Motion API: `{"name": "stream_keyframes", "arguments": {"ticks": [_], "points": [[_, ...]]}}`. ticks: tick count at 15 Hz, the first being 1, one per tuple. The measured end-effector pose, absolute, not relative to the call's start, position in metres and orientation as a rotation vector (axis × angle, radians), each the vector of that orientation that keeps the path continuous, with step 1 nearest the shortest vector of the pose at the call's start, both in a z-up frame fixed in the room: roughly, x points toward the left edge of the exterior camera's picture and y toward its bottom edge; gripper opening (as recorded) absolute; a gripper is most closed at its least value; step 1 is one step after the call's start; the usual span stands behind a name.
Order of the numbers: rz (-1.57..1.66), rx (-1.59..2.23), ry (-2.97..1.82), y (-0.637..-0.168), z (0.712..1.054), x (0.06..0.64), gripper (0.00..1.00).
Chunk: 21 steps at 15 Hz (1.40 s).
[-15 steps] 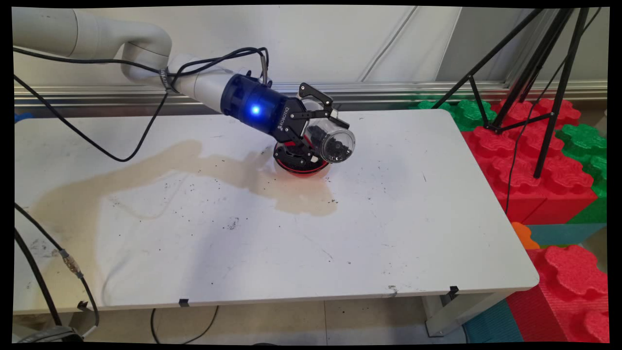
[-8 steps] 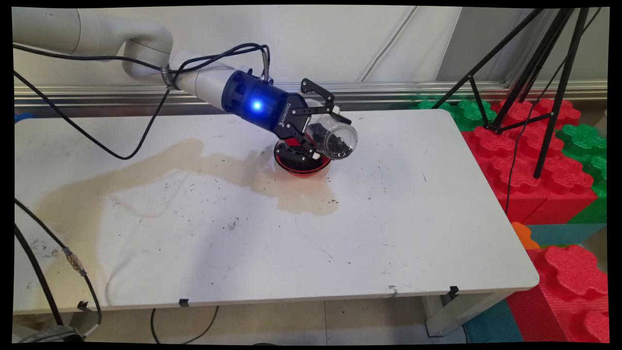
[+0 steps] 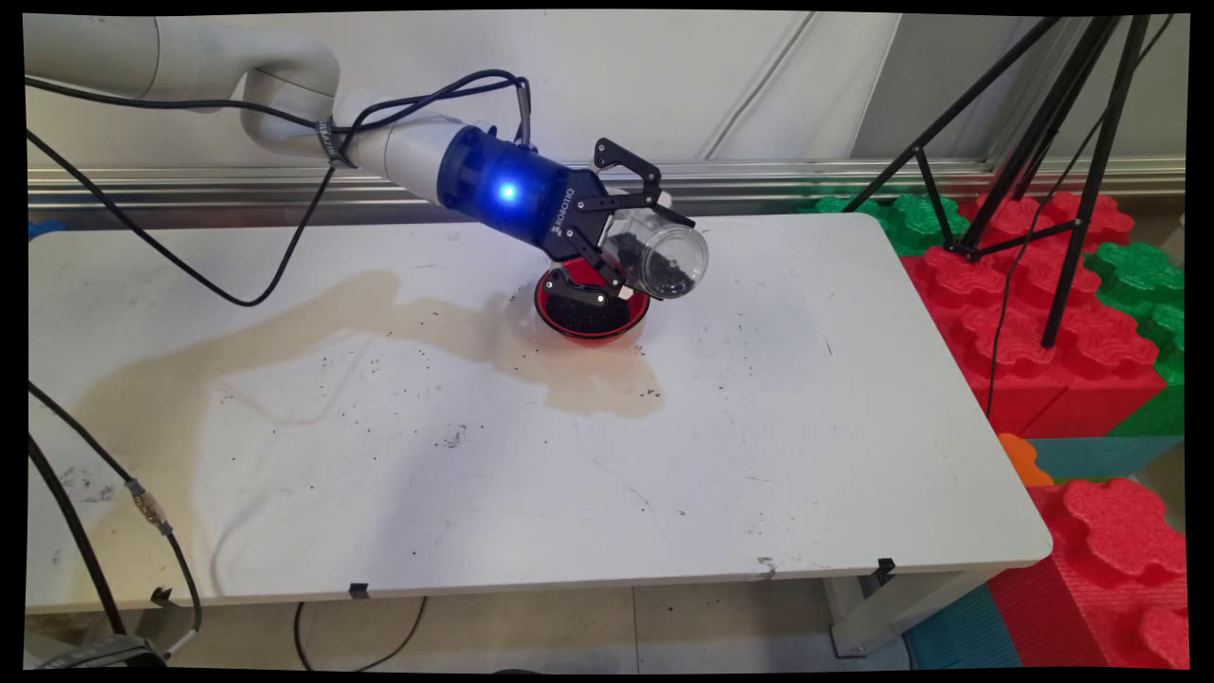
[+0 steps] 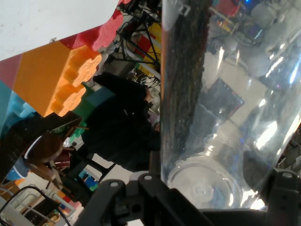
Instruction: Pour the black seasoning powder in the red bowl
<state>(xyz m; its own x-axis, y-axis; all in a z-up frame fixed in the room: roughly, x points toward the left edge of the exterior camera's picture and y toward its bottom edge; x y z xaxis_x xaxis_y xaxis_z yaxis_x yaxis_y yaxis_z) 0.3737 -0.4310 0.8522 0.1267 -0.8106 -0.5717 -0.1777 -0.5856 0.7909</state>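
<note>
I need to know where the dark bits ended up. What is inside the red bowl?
The red bowl holds dark granules like those left in the tilted clear jar in the claw. The claw's lower finger covers part of the bowl.

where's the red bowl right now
In the main view the red bowl sits on the white table toward its far side, just below the gripper and the tilted clear jar it holds.
</note>
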Motion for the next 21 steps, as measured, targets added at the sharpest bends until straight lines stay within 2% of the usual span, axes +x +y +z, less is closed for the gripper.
{"name": "stream_keyframes", "arguments": {"ticks": [21], "points": [[-1.516,1.919,-0.823,-0.440,0.868,0.372,0.00]]}}
